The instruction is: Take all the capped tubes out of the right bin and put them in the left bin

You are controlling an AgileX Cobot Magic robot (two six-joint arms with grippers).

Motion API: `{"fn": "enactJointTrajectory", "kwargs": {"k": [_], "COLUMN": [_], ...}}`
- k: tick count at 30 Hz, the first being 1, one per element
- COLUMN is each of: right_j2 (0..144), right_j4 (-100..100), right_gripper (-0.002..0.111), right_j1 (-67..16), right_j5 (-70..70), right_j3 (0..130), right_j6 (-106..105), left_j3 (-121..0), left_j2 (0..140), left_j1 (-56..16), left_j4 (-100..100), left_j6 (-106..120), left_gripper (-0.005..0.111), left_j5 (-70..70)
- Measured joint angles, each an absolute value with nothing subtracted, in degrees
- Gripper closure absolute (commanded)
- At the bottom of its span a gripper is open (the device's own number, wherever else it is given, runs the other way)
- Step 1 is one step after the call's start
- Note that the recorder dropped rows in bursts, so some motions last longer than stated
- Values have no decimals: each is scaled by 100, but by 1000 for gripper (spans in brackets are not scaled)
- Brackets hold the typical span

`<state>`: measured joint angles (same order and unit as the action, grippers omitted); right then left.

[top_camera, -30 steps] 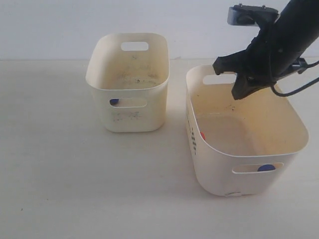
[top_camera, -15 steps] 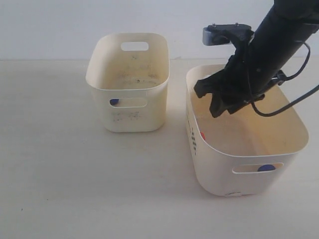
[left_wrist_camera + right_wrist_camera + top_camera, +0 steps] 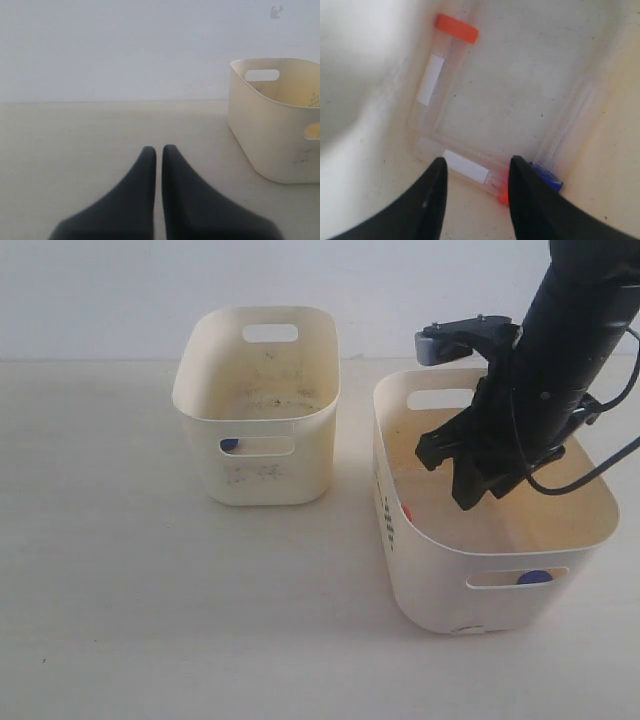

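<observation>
My right gripper (image 3: pixel 466 487) hangs open inside the right bin (image 3: pixel 440 550), its jaws pointing down at the floor. Three capped tubes lie there. One has an orange cap (image 3: pixel 456 28). A second, labelled tube (image 3: pixel 466 166) lies across just beyond my right gripper's (image 3: pixel 478 162) fingertips, its orange-red cap partly hidden by one finger. A third has a blue cap (image 3: pixel 546 176) in the corner. A blue cap (image 3: pixel 535 577) shows through the front slot. The left bin (image 3: pixel 255 475) shows a blue cap (image 3: pixel 229 444) through its slot. My left gripper (image 3: pixel 159 149) is shut and empty over the table.
The two cream bins stand side by side on a pale table, with a gap between them. In the left wrist view the left bin (image 3: pixel 272 135) stands off to one side. A cable (image 3: pixel 590 465) loops off the right arm over the right bin.
The right arm has swung from above the right bin's back rim down into the bin, and its open gripper now sits lower and nearer the front.
</observation>
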<state>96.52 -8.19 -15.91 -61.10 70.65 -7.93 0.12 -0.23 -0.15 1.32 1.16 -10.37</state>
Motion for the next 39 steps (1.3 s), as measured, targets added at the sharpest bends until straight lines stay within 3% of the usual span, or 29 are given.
{"fn": "enactJointTrajectory", "kwargs": {"k": [10, 18, 22, 32, 39], "right_j2": [9652, 9768, 9768, 9959, 10205], "right_j4": [-1260, -1175, -1154, -1125, -1075], "right_gripper": [69, 69, 69, 69, 74], "right_j1": [-1591, -1591, -1591, -1591, -1591], "right_j5": [-6066, -5616, -5605, -5734, -5853], "right_j3": [6993, 6738, 6738, 6738, 6872], "right_j6": [-1458, -5338, -6093, -6586, -5722], "left_j3": [12, 12, 12, 12, 12], "left_j2": [-23, -23, -23, -23, -23], "left_j1": [-15, -15, -15, -15, -15], "left_j4": [132, 132, 132, 132, 132], "left_j6": [116, 116, 116, 116, 116], "left_gripper": [103, 103, 103, 103, 103], "left_j5": [-1037, -1037, -1037, -1037, -1037]}}
